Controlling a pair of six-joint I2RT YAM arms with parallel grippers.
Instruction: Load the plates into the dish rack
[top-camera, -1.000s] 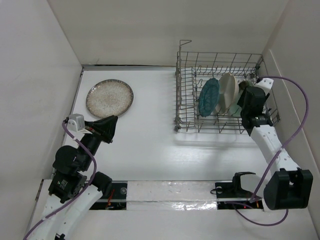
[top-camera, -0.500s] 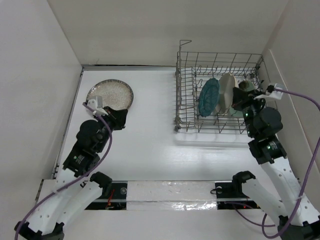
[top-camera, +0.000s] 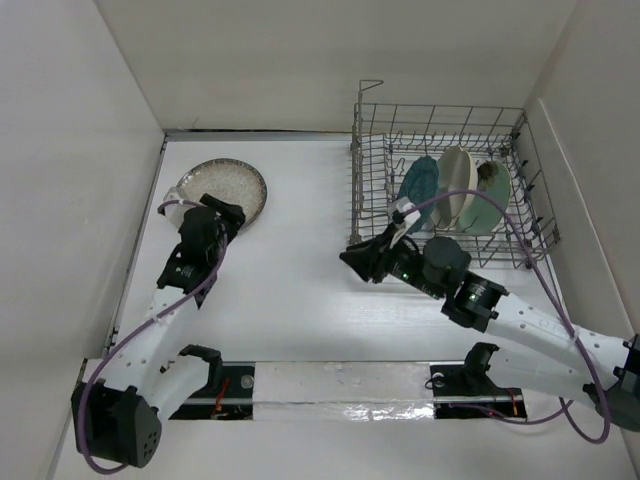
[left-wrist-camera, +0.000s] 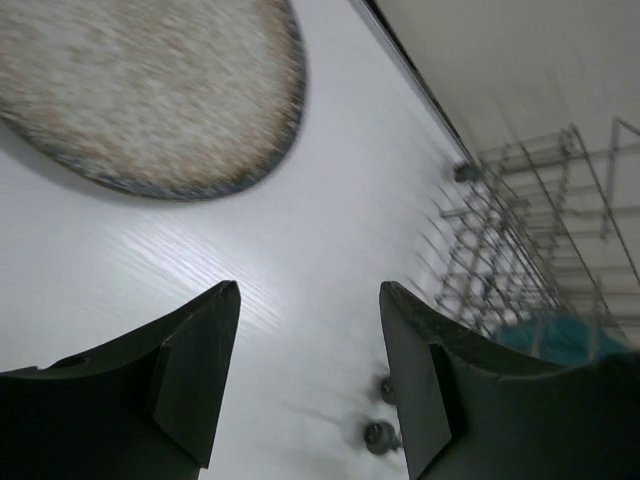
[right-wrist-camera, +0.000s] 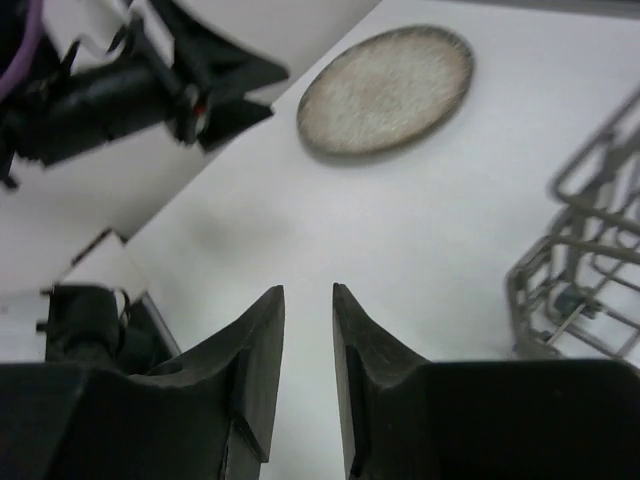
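Observation:
The speckled beige plate (top-camera: 222, 184) (left-wrist-camera: 150, 90) (right-wrist-camera: 385, 90) lies flat on the white table at the far left. My left gripper (top-camera: 232, 214) (left-wrist-camera: 308, 288) hovers at its near right edge, open and empty. In the dish rack (top-camera: 370, 170) (left-wrist-camera: 540, 230) stand three plates on edge: the dark teal one (top-camera: 418, 182) (left-wrist-camera: 560, 338), the cream one (top-camera: 456, 185) and the mint green one (top-camera: 492, 207). My right gripper (top-camera: 352, 258) (right-wrist-camera: 308, 290) is outside the rack, raised by its front left corner, pointing left. Its jaws stand a narrow gap apart with nothing between them.
White walls enclose the table on the left, back and right. The rack's wire corner (right-wrist-camera: 590, 250) is just right of my right gripper. The left arm (right-wrist-camera: 130, 90) shows at the far left in the right wrist view.
My left arm has reached forward to the speckled plate's edge and its gripper has opened. My right arm has left the rack and swung left, above the table by the rack's front corner.

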